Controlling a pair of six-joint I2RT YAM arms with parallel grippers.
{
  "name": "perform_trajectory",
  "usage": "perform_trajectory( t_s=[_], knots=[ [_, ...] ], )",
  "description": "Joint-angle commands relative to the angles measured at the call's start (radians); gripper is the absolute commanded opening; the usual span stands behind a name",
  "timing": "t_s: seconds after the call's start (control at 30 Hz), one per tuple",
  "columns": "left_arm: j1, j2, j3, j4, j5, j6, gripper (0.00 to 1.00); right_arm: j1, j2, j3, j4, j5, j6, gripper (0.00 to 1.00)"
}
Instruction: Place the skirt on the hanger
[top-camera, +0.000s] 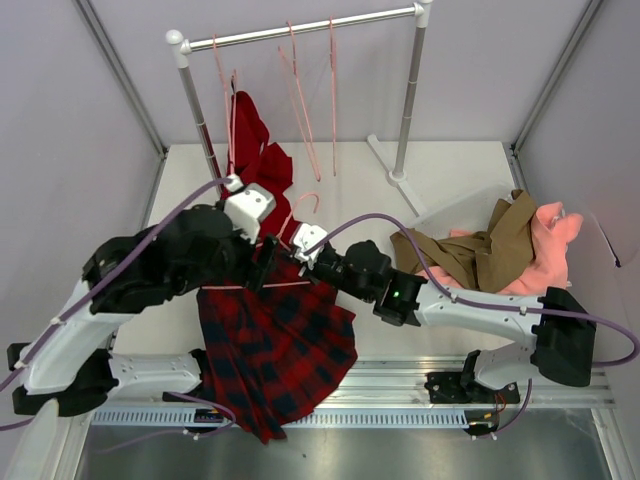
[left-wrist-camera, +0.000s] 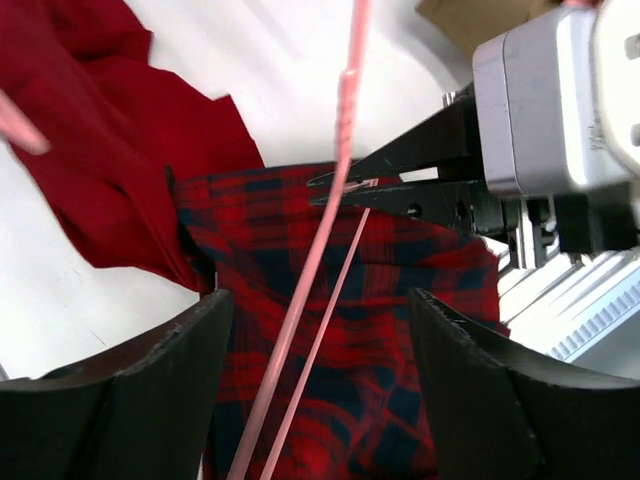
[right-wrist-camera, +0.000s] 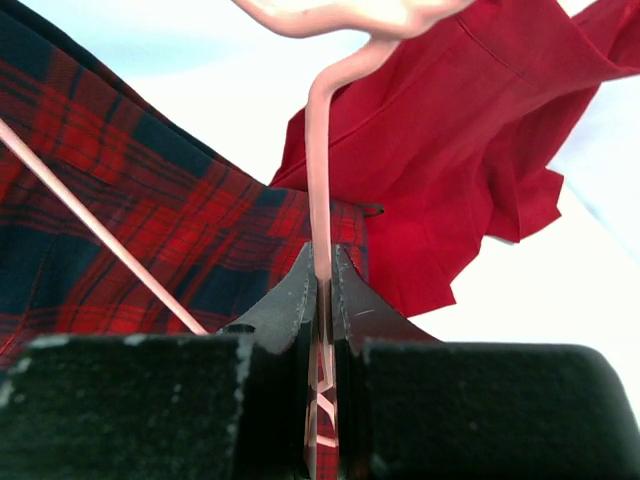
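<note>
The red and navy plaid skirt (top-camera: 275, 350) lies spread between the two arms, its lower part hanging over the near edge. A pale-pink hanger (top-camera: 303, 203) lies over the skirt's top edge, hook toward the rack. My right gripper (top-camera: 306, 242) is shut on the hanger's neck (right-wrist-camera: 318, 180), just below the hook. My left gripper (left-wrist-camera: 320, 300) is open above the skirt (left-wrist-camera: 400, 290). Two thin rods of the hanger (left-wrist-camera: 300, 320) pass between its fingers (left-wrist-camera: 150, 380) without touching them. In the left wrist view the right gripper (left-wrist-camera: 340, 185) pinches the hanger.
A plain red garment (top-camera: 262, 150) hangs low at the rack's left post, just behind the skirt. The clothes rack (top-camera: 300, 30) at the back holds several pink hangers. Tan and pink clothes (top-camera: 500, 245) are piled at the right. A metal rail (top-camera: 400, 375) runs along the near edge.
</note>
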Motion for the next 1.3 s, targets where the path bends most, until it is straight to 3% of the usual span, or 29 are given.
perform_trajectory(
  t_s=[0.0, 0.07, 0.13, 0.23, 0.27, 0.3, 0.37, 0.4, 0.47, 0.5, 0.6, 0.73, 0.9, 1.1, 1.27],
  knots=[
    [0.010, 0.013, -0.016, 0.016, 0.073, 0.075, 0.73, 0.001, -0.072, 0.054, 0.084, -0.058, 0.009, 0.00],
    [0.020, 0.033, -0.038, 0.027, 0.088, 0.084, 0.67, 0.001, -0.078, 0.053, 0.075, -0.072, 0.006, 0.00],
    [0.039, 0.043, -0.056, 0.027, 0.091, 0.085, 0.53, 0.001, -0.086, 0.048, 0.072, -0.075, 0.005, 0.00],
    [0.062, 0.047, -0.056, 0.031, 0.082, 0.065, 0.23, -0.002, -0.093, 0.053, 0.047, -0.075, 0.015, 0.01],
    [0.072, 0.041, -0.056, 0.034, 0.078, 0.048, 0.03, -0.003, -0.093, 0.057, 0.037, -0.079, 0.028, 0.04],
    [0.077, 0.026, -0.067, 0.043, 0.055, 0.034, 0.00, -0.011, -0.093, 0.062, 0.024, -0.081, 0.063, 0.08],
    [0.091, 0.007, -0.078, 0.047, 0.035, 0.002, 0.00, -0.026, -0.099, 0.083, -0.040, -0.098, 0.121, 0.16],
    [0.092, -0.014, -0.091, 0.044, 0.016, -0.012, 0.00, -0.046, -0.103, 0.090, -0.071, -0.127, 0.191, 0.31],
    [0.094, -0.036, -0.104, 0.041, 0.019, -0.041, 0.00, -0.069, -0.135, 0.093, -0.169, -0.164, 0.267, 0.50],
    [0.094, -0.048, -0.131, 0.042, 0.025, -0.050, 0.00, -0.095, -0.151, 0.082, -0.195, -0.176, 0.301, 0.65],
    [0.097, -0.082, -0.168, 0.028, 0.010, -0.069, 0.00, -0.143, -0.239, -0.027, -0.258, -0.170, 0.472, 0.81],
    [0.100, -0.086, -0.181, 0.016, -0.022, -0.087, 0.00, -0.205, -0.357, -0.211, -0.255, -0.149, 0.580, 0.88],
    [0.148, -0.102, -0.202, 0.013, -0.034, -0.104, 0.00, -0.256, -0.406, -0.288, -0.335, -0.012, 0.732, 0.90],
    [0.177, -0.068, -0.211, -0.042, -0.141, -0.147, 0.00, -0.260, -0.302, -0.312, -0.292, -0.070, 0.744, 0.89],
    [0.241, -0.065, -0.188, -0.084, -0.218, -0.185, 0.00, -0.204, -0.140, -0.381, -0.079, -0.083, 0.631, 0.89]
  ],
)
